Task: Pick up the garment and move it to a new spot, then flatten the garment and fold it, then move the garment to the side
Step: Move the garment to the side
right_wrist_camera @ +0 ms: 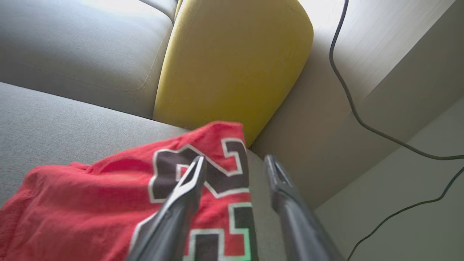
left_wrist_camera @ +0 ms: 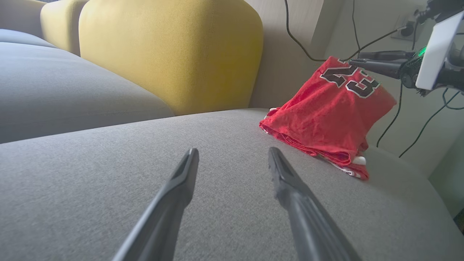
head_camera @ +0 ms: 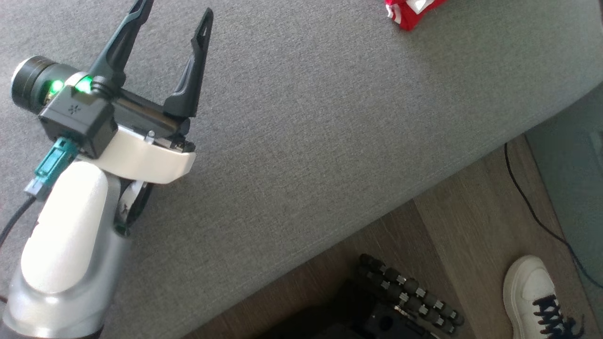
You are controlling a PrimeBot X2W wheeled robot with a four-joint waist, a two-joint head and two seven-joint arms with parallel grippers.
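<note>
The garment (head_camera: 410, 12) is a red jersey with a black-and-white number, bunched near the far right corner of the grey sofa seat (head_camera: 330, 117). In the left wrist view the garment (left_wrist_camera: 326, 116) stands raised, its top edge touching the tips of my right gripper (left_wrist_camera: 354, 58). The right wrist view has my right gripper (right_wrist_camera: 235, 159) with its fingers apart; the left finger lies over the garment (right_wrist_camera: 90, 203) and the right one is off its edge. My left gripper (head_camera: 175, 9) hovers open over bare seat, well left of the garment, with nothing between its fingers (left_wrist_camera: 232, 152).
A yellow cushion (left_wrist_camera: 170, 54) stands behind the seat, beside the garment. Black cables (left_wrist_camera: 301, 43) run along the wall behind it. The seat's front edge drops to a wooden floor (head_camera: 447, 235), where a person's white shoe (head_camera: 532, 296) and my dark base (head_camera: 405, 292) stand.
</note>
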